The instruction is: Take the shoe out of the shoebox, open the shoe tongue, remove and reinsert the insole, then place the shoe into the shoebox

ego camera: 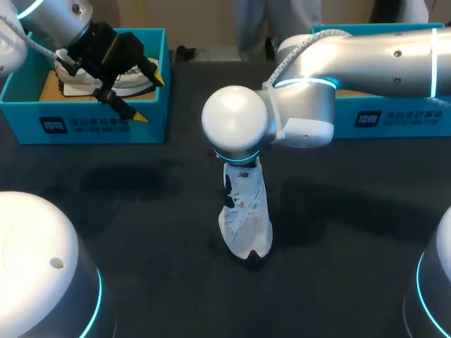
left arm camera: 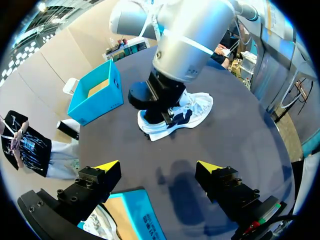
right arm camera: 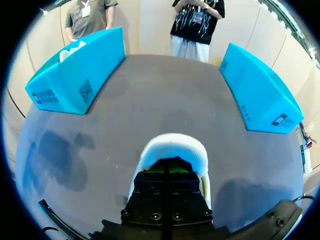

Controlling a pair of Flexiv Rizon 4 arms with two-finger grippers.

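While the left gripper hangs over the left shoebox at 10 o'clock on the table, its jaws are spread wide with nothing between them. A second shoe, white, lies in that box beneath it. The shoe, white, stands on its sole near table centre, toe toward 6 o'clock. The right arm enters from 3 o'clock. The right gripper is sunk into the shoe's opening at the heel end; its jaws are pressed together. The right shoebox sits at 2 o'clock, well apart from the shoe.
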